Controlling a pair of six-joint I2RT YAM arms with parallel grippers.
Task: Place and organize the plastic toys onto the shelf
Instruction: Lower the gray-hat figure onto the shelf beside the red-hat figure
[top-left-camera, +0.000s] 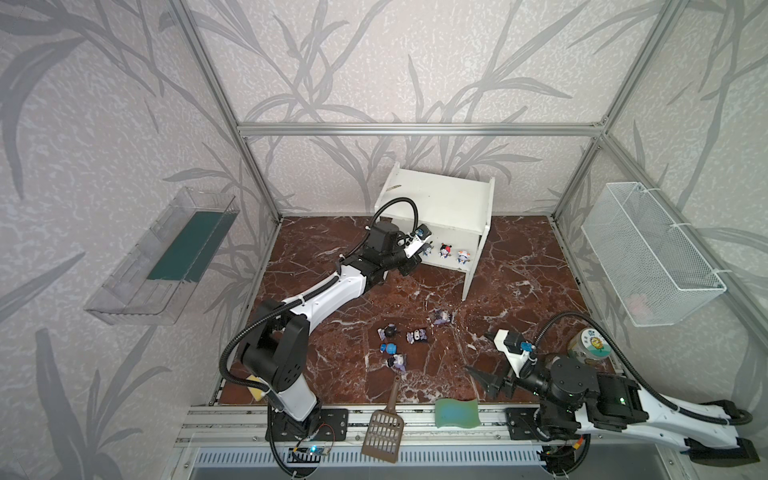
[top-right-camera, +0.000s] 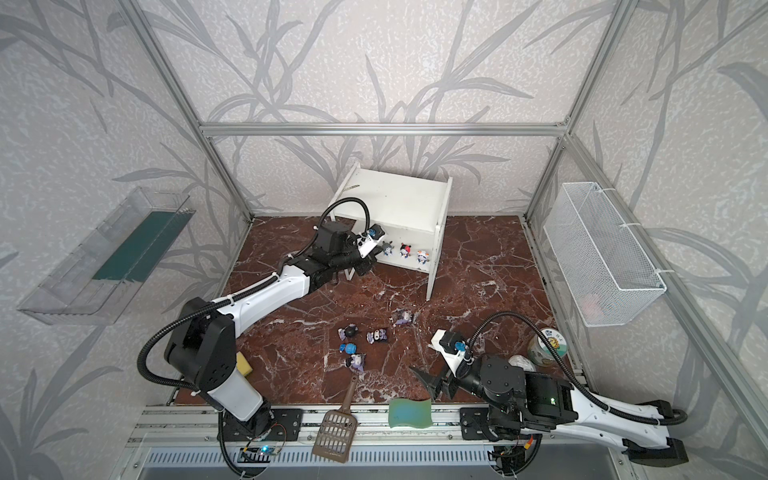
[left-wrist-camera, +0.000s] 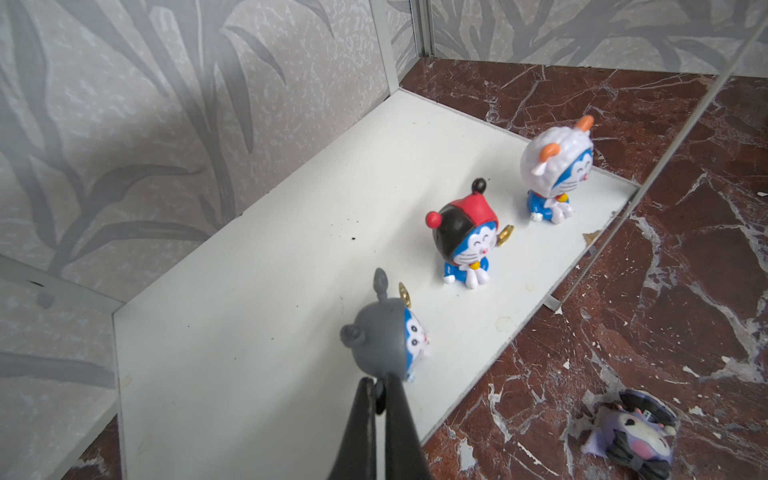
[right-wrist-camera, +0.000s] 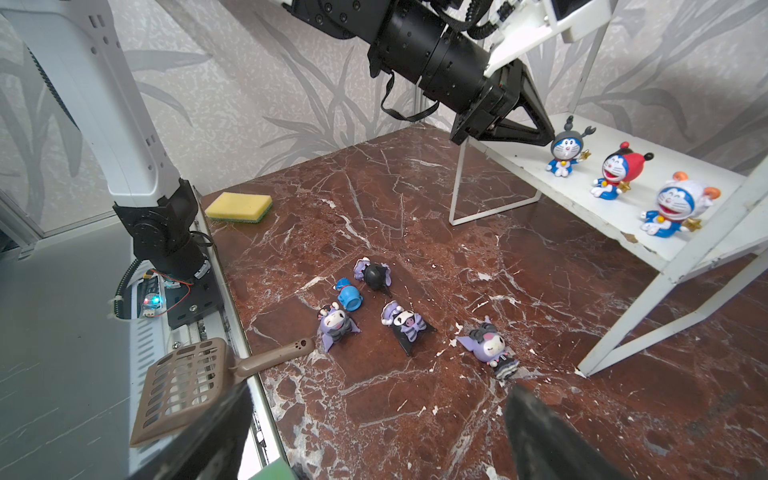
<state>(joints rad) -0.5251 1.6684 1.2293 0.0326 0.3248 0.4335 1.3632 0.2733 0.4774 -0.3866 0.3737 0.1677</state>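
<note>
Top views look down; wrist views, seemingly close, share shelf.

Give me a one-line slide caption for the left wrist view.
Left gripper fingers shut next to grey-headed figurine; red-black-headed figurine and white-headed figurine stand beside it on the shelf.

3 toys sit on the shelf, 5 lie before it.

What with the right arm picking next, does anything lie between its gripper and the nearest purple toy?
Nothing visible does. Only bare marble floor separates the open right gripper from the nearest purple toy, which lies toppled in front of it.
</note>
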